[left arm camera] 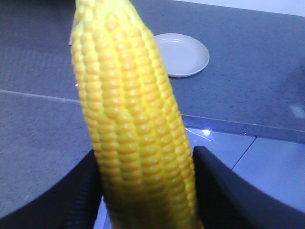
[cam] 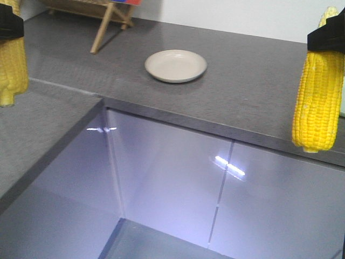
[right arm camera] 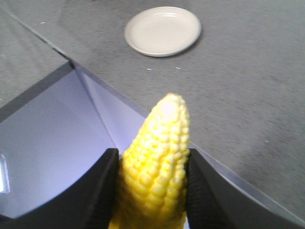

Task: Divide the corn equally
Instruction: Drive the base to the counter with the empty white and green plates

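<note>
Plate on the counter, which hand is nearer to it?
Right, it seems. The right hand, gripping corn, is off the plate's right side; the left hand farther off its left.

Right jaws grip corn cob [right arm camera: 155, 164], plate [right arm camera: 162, 31] beyond.

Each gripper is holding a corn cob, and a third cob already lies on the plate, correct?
Not quite. The plate is bare, as the front-facing view shows. The rest holds: the left gripper grips the left corn cob, and the right gripper grips the right corn cob.
</note>
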